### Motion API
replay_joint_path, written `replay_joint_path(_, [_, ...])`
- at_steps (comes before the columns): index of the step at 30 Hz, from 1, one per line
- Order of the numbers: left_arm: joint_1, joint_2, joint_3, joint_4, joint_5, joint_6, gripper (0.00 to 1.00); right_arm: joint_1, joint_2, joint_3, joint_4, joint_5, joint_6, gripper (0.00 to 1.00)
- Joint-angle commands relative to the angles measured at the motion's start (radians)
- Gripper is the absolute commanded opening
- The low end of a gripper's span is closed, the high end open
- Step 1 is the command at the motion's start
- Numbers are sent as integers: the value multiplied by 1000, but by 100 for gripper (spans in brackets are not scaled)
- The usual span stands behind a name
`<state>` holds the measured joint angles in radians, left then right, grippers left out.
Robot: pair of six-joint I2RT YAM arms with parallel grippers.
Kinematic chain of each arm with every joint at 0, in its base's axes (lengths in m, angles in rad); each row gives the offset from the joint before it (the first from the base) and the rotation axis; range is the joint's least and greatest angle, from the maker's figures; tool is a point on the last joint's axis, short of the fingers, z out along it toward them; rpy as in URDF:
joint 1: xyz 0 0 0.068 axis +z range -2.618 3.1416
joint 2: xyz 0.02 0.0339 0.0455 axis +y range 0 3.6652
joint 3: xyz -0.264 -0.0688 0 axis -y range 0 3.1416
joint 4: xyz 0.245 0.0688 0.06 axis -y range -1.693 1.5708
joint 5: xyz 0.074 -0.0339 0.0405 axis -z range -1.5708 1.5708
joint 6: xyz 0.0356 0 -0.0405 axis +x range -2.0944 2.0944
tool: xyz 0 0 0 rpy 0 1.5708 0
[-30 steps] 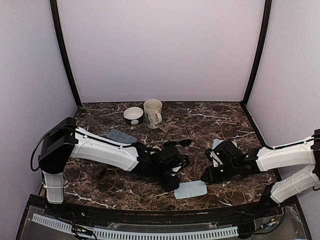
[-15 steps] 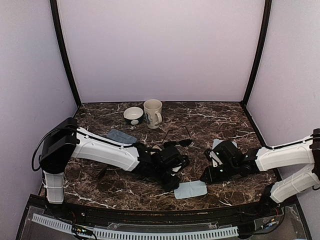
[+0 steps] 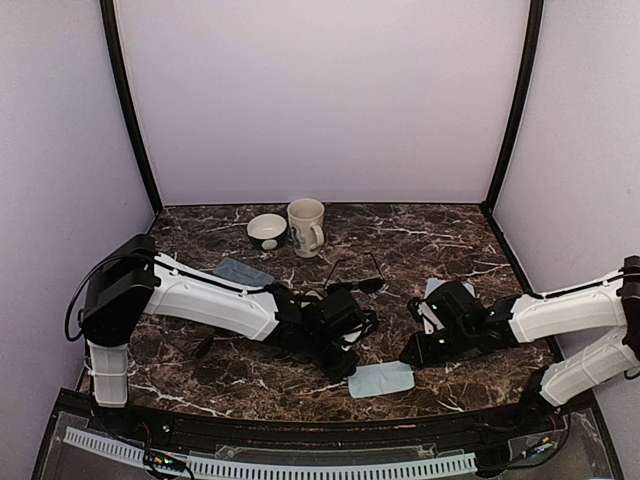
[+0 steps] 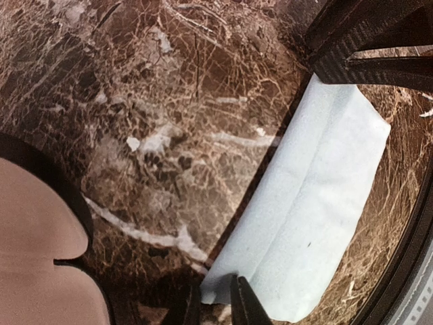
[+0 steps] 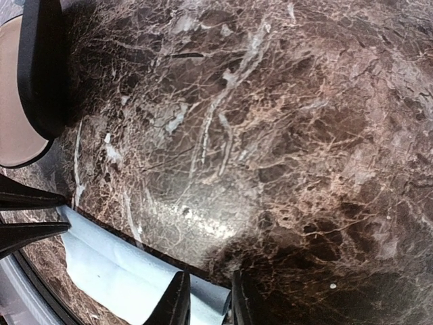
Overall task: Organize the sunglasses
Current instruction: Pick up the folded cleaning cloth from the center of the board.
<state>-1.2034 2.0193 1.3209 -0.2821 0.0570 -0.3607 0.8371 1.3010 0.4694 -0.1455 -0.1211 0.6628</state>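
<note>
1. Top external. Both my arms lie low over the marble table (image 3: 450, 240) and converge on a pale blue cloth (image 3: 385, 380) near the front edge. My left claw (image 3: 348, 367) is at the cloth's left end and my right claw (image 3: 409, 357) at its right end. My reading is that I take the cloth by both ends so it comes up flat. The black sunglasses (image 3: 356, 286) lie with arms spread open just behind the left claw, apart from it and further from the right claw. I cannot make out a second pair against the marble.

2. Left wrist. The fingertips of the left claw (image 4: 215, 308) are drawn close together, with the cloth's near corner between them. I cannot tell whether they bite it or only straddle it. A dark-rimmed, pinkish-lined thing, probably an open case (image 4: 34, 230), sits at frame left, apart from the cloth. No sunglasses are in frame.

3. Right wrist. The tips of the right claw (image 5: 206, 301) are narrow and set over the cloth's edge. I cannot tell whether the pinch is firm. The case lining shows at top left. There are no sunglasses here either, so neither claw is on them yet.
</note>
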Motion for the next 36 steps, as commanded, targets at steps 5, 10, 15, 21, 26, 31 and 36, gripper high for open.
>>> replay_joint_path(5, [3,9,-14,0,41,-15,13,-6,-1,-12,8,-12,-5,20])
replay_joint_path(10, [2,9,-11,-4,43,-16,9,-5,-8,-16,3,-14,-5,18])
replay_joint_path(15, [3,8,-5,-5,40,-20,6,-7,-12,-15,5,-15,-6,13])
replay_joint_path(21, [2,8,-5,7,45,-29,0,-5,-11,-8,19,-26,-14,3])
replay_joint_path(26, [3,3,10,-9,44,-29,0,-5,-30,3,28,-34,-20,0])
replay_joint_path(31, [2,-36,11,-17,26,-11,0,-6,-82,20,15,-24,-25,0])
replay_joint_path(36, [5,-83,11,-36,-7,13,0,-5,-86,61,30,-43,-20,0])
